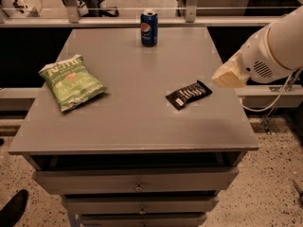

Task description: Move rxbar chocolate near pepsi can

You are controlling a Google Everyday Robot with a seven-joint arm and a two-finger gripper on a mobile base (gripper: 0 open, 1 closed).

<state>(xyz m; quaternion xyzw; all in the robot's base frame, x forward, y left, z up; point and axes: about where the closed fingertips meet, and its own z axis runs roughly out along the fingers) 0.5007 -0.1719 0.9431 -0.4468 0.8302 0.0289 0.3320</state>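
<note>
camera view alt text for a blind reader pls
A dark snack bar lies on a grey table, apart from the blue soda can at the back edge. The gripper hovers just right of the bar, not touching it; a green chip bag lies at left.

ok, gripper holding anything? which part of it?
Nothing held. The gripper hangs at the right edge of the table, apart from the rxbar chocolate lying on it.
</note>
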